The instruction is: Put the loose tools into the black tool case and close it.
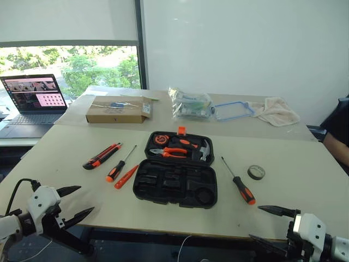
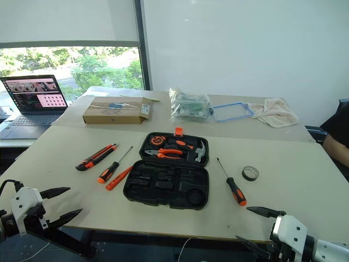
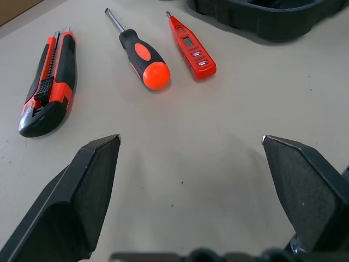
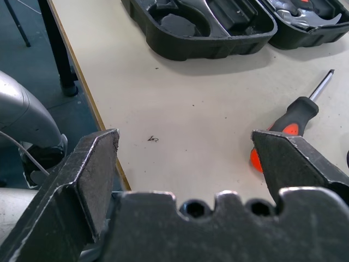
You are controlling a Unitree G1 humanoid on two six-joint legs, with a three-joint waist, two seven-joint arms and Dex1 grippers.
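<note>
Left eye view: black tool case (image 1: 175,174) lies open mid-table, hinge line running 9-to-3; far half holds pliers (image 1: 173,152) and a hammer (image 1: 203,150), near half shows empty recesses, orange latch (image 1: 181,130) at the far edge, 12 o'clock. From the case at 9 o'clock: three loose tools near one another, not touching, all on a diagonal axis. Utility knife (image 1: 102,155) is outermost, long axis 7-to-1. Black-and-orange screwdriver (image 1: 120,164) has handle toward 7, tip toward 1. Slim orange tester screwdriver (image 1: 126,176) lies just beside the case's left wall, same slant. At 3 o'clock: second screwdriver (image 1: 238,183), handle toward 5, tip toward 11, apart from the case. Tape roll (image 1: 256,172) sits beyond it. Bare tabletop between tools and the near table edge (image 1: 163,233). Left gripper (image 1: 75,203) hovers at the near-left corner, jaws spread, empty. Right gripper (image 1: 272,223) hovers at the near-right edge, jaws spread, empty. Cardboard box (image 1: 119,109) lies far back at 11 o'clock.
</note>
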